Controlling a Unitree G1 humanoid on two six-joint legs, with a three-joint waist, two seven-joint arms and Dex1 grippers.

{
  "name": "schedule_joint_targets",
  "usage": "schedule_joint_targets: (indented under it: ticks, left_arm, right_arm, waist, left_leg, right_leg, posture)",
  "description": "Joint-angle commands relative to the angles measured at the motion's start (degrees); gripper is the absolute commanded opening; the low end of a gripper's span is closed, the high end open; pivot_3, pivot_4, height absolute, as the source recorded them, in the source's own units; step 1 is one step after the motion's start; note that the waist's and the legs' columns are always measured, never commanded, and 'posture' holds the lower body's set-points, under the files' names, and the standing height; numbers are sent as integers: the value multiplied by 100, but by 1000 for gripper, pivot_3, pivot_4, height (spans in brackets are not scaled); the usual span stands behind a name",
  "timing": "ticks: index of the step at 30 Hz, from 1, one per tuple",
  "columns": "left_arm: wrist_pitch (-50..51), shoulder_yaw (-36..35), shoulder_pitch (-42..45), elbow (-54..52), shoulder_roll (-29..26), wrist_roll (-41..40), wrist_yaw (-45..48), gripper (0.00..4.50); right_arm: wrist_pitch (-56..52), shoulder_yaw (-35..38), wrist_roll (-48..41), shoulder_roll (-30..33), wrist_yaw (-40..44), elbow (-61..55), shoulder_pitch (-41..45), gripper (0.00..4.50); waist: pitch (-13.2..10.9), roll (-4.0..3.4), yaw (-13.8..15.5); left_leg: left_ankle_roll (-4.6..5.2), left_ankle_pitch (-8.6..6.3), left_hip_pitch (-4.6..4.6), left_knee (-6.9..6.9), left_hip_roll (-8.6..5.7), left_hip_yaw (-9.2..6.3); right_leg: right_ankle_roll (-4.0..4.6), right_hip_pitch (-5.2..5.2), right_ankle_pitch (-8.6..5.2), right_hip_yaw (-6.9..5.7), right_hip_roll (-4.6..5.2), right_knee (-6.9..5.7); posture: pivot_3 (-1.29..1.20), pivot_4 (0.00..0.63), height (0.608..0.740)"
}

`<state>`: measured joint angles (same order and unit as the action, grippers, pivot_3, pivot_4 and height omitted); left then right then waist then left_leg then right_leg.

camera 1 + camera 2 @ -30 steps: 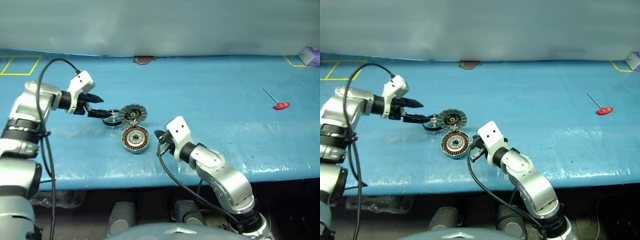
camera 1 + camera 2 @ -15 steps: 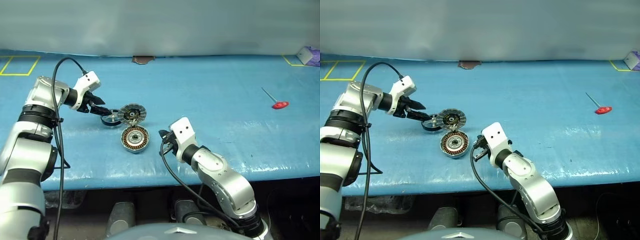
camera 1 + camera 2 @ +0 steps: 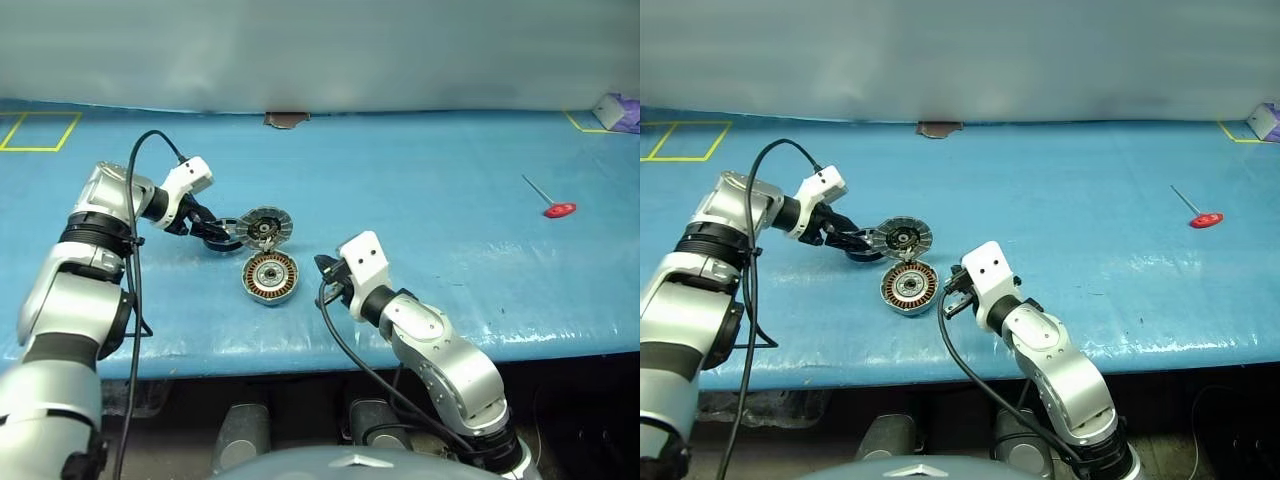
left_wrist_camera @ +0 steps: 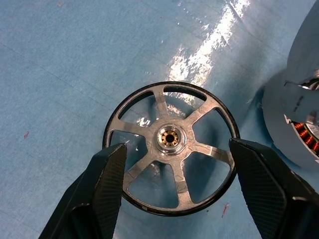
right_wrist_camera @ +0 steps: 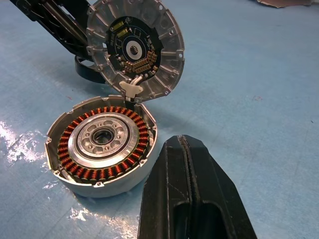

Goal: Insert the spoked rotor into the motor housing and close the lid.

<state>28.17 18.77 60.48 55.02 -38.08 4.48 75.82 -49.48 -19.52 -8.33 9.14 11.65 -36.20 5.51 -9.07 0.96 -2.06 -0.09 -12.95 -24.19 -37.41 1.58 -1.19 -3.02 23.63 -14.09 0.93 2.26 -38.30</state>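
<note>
Now close the spread left gripper [image 4: 172, 191] squarely across the black-rimmed, silver-spoked rotor [image 4: 171, 147], clear of the propped grey ribbed lid [image 3: 265, 227]; right gripper [image 5: 188, 184] pressed together.

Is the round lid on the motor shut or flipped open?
Open. The lid stands tilted up on its hinge, leaving the copper windings inside the motor housing uncovered.

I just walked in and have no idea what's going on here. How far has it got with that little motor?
Early days. Already done: the lid stands tilted open, hinged to the motor housing, whose copper windings lie bare. In hand: the left end effector has its open fingers on either side of the spoked rotor, which lies flat on the blue table. Left: lift the rotor, seat it, close the lid.
</note>
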Motion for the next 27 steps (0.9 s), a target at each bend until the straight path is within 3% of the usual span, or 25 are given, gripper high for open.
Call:
schedule_joint_targets:
  ticks: [1,24,27]
  left_arm:
    - [-107,-68,251,155,43,139,-101,3567]
    - [-476,-54,373,921,456,681,-240,3567]
    - [-516,-87,374,935,491,677,-261,3003]
  right_arm:
    - [156,30,15,-30,-30,-70,13,0]
    - [229,70,51,-54,-73,-32,-6,0]
    - [227,74,64,-62,-78,-32,-14,0]
  waist:
    - [0,0,0]
    - [0,3,2]
    - [0,3,3]
  left_leg:
    - [0,0,0,-1,0,0]
    - [0,0,-1,-50,-1,-4]
    - [0,0,-1,-51,-1,-5]
  right_leg:
    - [0,0,0,0,0,-1]
    - [-13,-1,-5,0,0,-50]
    - [-12,-1,-4,0,0,-51]
  posture:
    - [0,150,740]
    - [0,150,740]
    - [0,150,740]
